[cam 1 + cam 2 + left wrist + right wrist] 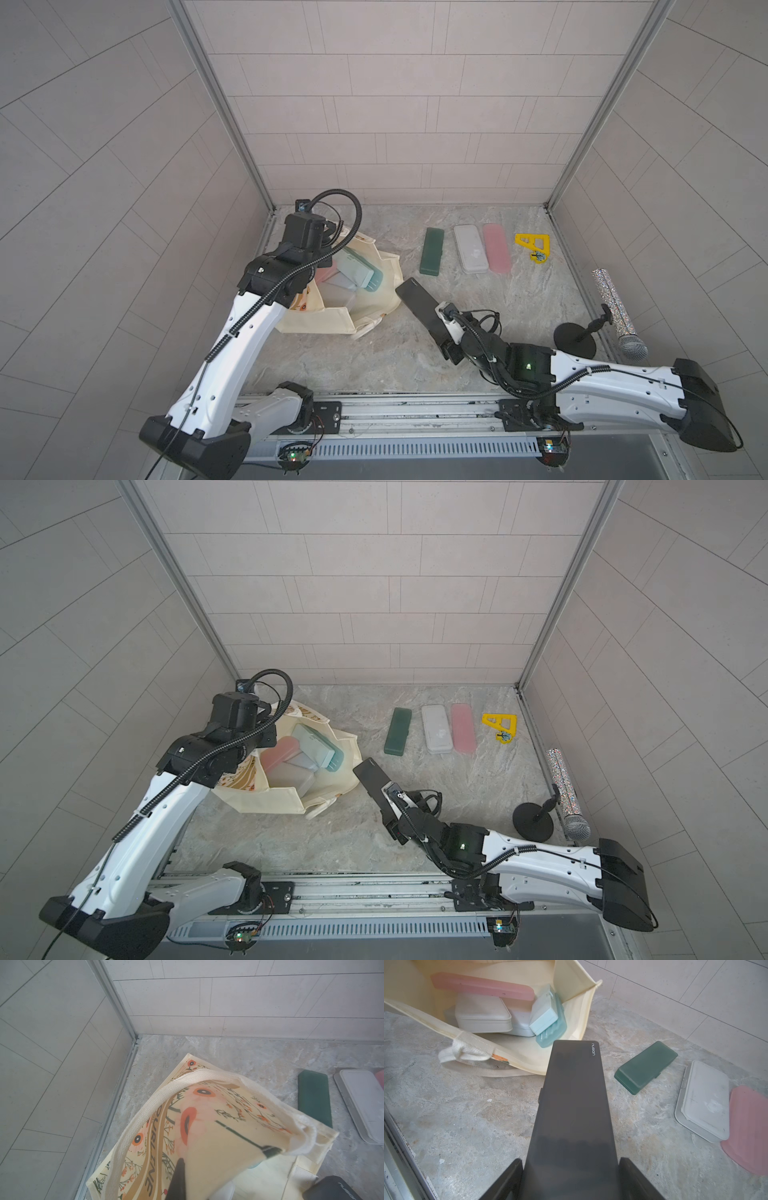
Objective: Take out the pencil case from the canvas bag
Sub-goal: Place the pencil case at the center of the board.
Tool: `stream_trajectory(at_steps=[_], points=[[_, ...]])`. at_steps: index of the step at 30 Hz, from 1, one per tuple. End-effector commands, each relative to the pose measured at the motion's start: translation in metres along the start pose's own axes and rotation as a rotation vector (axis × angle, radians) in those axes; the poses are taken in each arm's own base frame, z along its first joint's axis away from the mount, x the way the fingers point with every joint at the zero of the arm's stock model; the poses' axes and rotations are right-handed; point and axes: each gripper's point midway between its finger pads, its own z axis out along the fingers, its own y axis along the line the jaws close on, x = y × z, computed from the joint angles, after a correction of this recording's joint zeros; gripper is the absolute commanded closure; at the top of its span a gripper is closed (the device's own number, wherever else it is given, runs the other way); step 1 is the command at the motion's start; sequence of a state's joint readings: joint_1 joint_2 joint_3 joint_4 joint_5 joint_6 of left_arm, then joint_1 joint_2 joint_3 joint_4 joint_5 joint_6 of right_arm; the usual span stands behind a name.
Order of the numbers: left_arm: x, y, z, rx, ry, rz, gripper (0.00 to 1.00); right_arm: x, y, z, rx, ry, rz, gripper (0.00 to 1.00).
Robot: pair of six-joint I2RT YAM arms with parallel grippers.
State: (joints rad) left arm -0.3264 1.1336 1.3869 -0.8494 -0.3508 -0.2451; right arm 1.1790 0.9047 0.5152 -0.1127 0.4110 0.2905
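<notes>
1. We see the canvas bag (374,299) at about 9 o'clock on the table (395,361), slumped, with its mouth gaping open.
2. The left gripper (182,1167) is pressed together on the bag's flower-printed wall, on the bag's 10 o'clock side. One dark finger (178,1180) shows against the cloth, and the cloth hides the other.
3. The right gripper (571,1169) pinches the near end of the pencil case (575,1105), a long dark grey box, with a finger on each long side.
4. The pencil case sits outside the bag, near the table's middle. Its far end points to 10 o'clock, just beside the bag's 3 o'clock rim. We cannot tell whether it touches the table.
5. Inside the bag lie a long pink case (483,986), two white boxes (481,1014), and a pale blue case (544,1012) leaning on a teal case (552,1036).
6. At 1 o'clock three cases lie side by side: a green case (432,251), a white case (470,249) and a pink case (497,248).
7. A yellow plastic piece (533,246) lies at 2 o'clock.
8. At 3 o'clock a glittery microphone (619,311) rests on a small black stand (575,338).
</notes>
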Motion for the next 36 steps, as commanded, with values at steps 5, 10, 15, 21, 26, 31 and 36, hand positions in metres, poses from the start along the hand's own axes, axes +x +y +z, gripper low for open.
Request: stream_trajectory(at_steps=[5,10,15,21,26,31,36], points=[[-0.035,0.03,-0.024,-0.11,-0.135,-0.068,1.0,0.016,-0.011,-0.012,0.015,0.046,0.021,0.36],[-0.038,0.037,-0.036,-0.112,-0.17,-0.101,1.0,0.021,-0.004,0.001,0.019,0.08,0.015,0.36],[-0.038,0.05,-0.051,-0.144,-0.212,-0.128,1.0,0.014,0.001,0.027,0.087,0.09,0.066,0.36],[-0.033,0.065,-0.064,-0.193,-0.234,-0.146,1.0,-0.013,-0.005,0.059,0.206,0.066,0.136,0.36],[-0.025,0.07,-0.068,-0.195,-0.238,-0.165,1.0,-0.024,-0.008,0.104,0.219,0.093,0.204,0.38],[-0.019,0.067,-0.067,-0.173,-0.222,-0.165,1.0,-0.044,-0.008,0.155,0.259,0.112,0.231,0.38],[-0.016,0.065,-0.068,-0.156,-0.215,-0.162,1.0,-0.062,-0.024,0.203,0.318,0.107,0.337,0.38]])
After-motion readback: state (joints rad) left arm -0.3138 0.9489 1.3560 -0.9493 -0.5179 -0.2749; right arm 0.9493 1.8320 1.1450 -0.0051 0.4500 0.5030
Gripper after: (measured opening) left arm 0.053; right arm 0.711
